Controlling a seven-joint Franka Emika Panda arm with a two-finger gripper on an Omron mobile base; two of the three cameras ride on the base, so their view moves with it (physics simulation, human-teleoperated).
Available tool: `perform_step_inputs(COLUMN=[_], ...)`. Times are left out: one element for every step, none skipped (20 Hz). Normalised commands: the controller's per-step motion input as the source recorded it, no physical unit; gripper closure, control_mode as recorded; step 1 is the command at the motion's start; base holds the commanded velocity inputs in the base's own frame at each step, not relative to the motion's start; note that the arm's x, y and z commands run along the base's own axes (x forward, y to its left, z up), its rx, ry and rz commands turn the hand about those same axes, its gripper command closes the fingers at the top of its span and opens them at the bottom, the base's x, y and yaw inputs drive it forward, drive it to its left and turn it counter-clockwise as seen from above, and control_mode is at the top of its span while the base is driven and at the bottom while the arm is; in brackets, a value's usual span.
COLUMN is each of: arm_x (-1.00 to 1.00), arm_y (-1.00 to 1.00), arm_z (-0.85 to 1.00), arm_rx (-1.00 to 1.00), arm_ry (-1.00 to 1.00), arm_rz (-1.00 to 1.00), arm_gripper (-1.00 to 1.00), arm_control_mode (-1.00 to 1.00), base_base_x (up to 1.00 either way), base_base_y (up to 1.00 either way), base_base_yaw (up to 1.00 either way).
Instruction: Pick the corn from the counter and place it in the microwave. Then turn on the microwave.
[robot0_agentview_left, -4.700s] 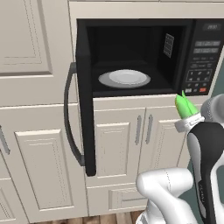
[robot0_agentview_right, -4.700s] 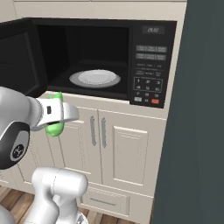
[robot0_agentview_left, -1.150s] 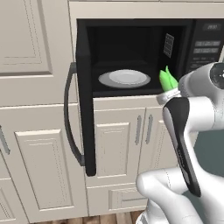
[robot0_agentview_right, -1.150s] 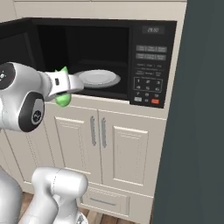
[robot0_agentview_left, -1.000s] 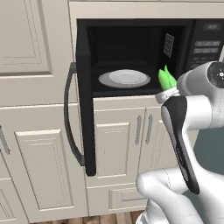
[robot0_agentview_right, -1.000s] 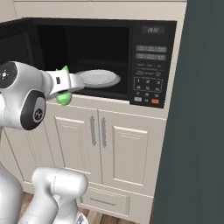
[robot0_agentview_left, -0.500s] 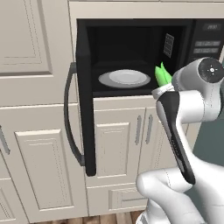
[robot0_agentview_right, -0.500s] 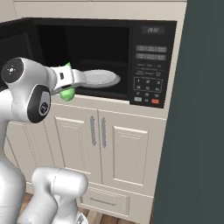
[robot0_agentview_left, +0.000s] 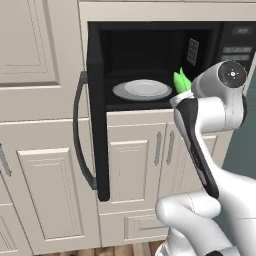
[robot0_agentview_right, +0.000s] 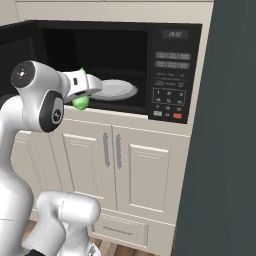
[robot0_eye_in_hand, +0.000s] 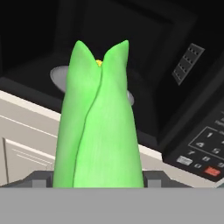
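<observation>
Gripper is grasping the corn, which stands between the two finger tips and fills the middle of the hand view, its pointed husk leaves aimed at the dark cavity. From the left base view, the corn shows right of centre, at the front opening of the microwave, just beside the right edge of the white plate that lies inside. The microwave door is swung open to the left, its curved handle facing out. From the right base view, the corn hangs under the white hand, left of the keypad with its red button. Cream cabinet doors are below.
</observation>
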Motion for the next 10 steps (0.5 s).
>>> perform_step_inputs(arm_x=[0.27,0.28,0.27,0.27,0.28,0.26,0.27,0.27,0.26,0.26], arm_y=[0.00,0.00,0.00,0.00,0.00,0.00,0.00,0.00,0.00,0.00], arm_z=[0.00,0.00,0.00,0.00,0.00,0.00,0.00,0.00,0.00,0.00], arm_rx=[-0.02,-0.02,-0.02,-0.02,-0.02,-0.02,-0.02,-0.02,-0.02,-0.02], arm_ry=[0.00,0.00,0.00,0.00,0.00,0.00,0.00,0.00,0.00,0.00], arm_rz=[0.00,0.00,0.00,0.00,0.00,0.00,0.00,0.00,0.00,0.00], arm_gripper=[1.00,1.00,1.00,1.00,1.00,1.00,1.00,1.00,1.00,1.00], arm_control_mode=[-1.00,-1.00,-1.00,-1.00,-1.00,-1.00,-1.00,-1.00,-1.00,-1.00], base_base_x=[0.00,0.00,0.00,0.00,0.00,0.00,0.00,0.00,0.00,0.00], base_base_y=[0.00,0.00,0.00,0.00,0.00,0.00,0.00,0.00,0.00,0.00], base_base_yaw=[0.00,0.00,0.00,0.00,0.00,0.00,0.00,0.00,0.00,0.00])
